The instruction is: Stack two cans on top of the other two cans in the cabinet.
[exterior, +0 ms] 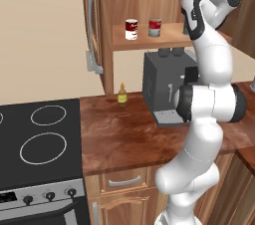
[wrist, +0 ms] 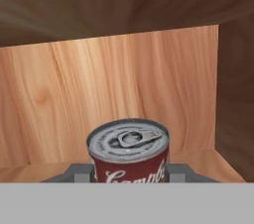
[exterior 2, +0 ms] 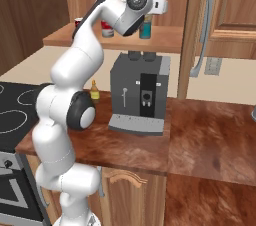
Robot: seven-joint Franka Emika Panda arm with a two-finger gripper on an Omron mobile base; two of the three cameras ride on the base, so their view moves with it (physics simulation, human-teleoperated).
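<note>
Up on the shelf of the cabinet [exterior: 169, 39], the dark red can with the white label [exterior: 131, 29] and the red-over-grey can [exterior: 155, 27] stand side by side near the upper middle of the left base view, each on the bare wood with nothing on top. The teal can [exterior 2: 145, 31] stands further along the shelf, just under the robot's hand in the upper middle of the right base view.

At the bottom of the hand view, the tool [wrist: 129, 172] is closed about halfway onto a red-labelled can [wrist: 129, 151], a grey finger [wrist: 79, 171] pressed to each side, facing the cabinet's back wall. My guess is this can is meant for the teal one, so no stack is finished and both placements remain.

Plenty is hard to read. The held can's lower half is cut off, so I cannot say how high it hangs or whether it touches anything below. The arm covers the space above the teal can. I cannot make out a green-labelled can.
</note>
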